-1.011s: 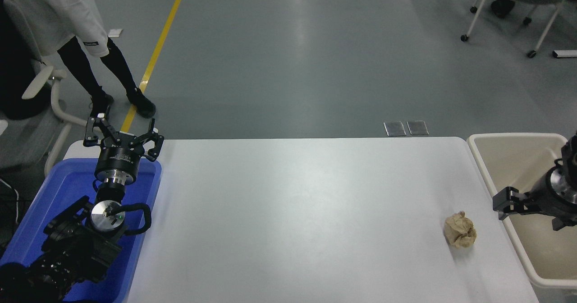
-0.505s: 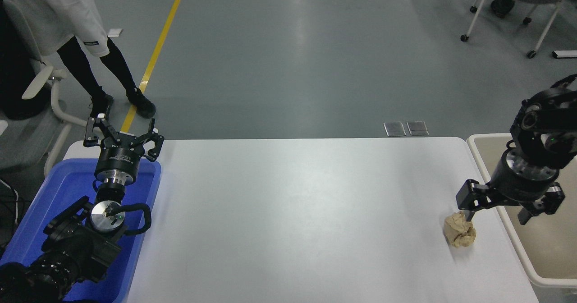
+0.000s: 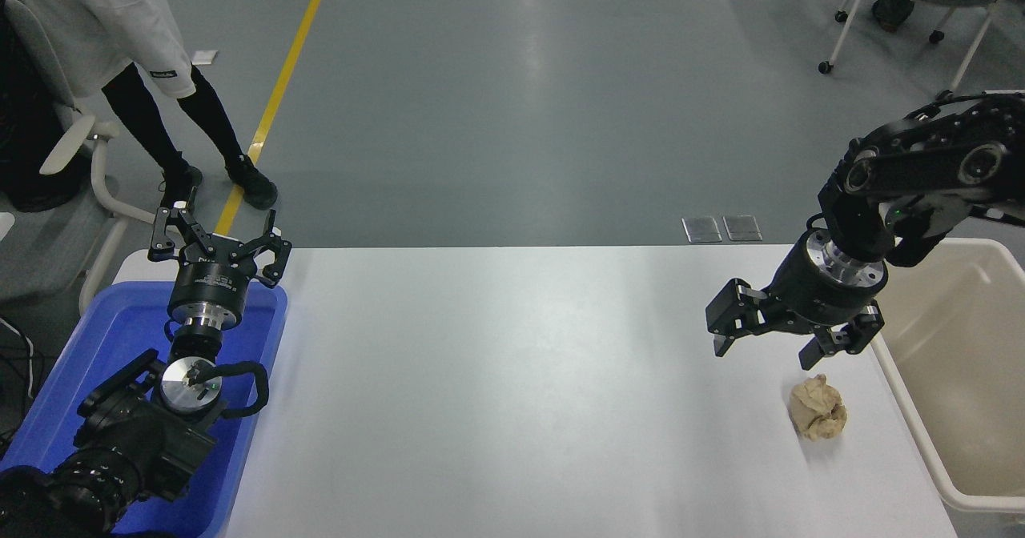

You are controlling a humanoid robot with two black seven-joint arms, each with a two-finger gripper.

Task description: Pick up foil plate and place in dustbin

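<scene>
- No foil plate is seen anywhere on the worktop (image 3: 512,378); its direction from either end effector cannot be told.
- The dustbin (image 3: 961,378) stands just off the worktop's right edge, nothing visible in it.
- A crumpled paper ball (image 3: 817,409) lies near that edge.
- The right end effector (image 3: 793,344) hangs above the ball, spread and holding nothing, the nearer to the dustbin.
- The left end effector (image 3: 216,242) is parked spread over the blue tub (image 3: 72,386).

Just below the right gripper (image 3: 765,347), a black matt claw on a brushed-metal wrist ring, lies a crumpled tan paper ball (image 3: 817,410), rough and creased. The white table (image 3: 512,394) under it is smooth with a soft sheen. To the claw's right, the dustbin (image 3: 961,378) looks like smooth cream plastic.
</scene>
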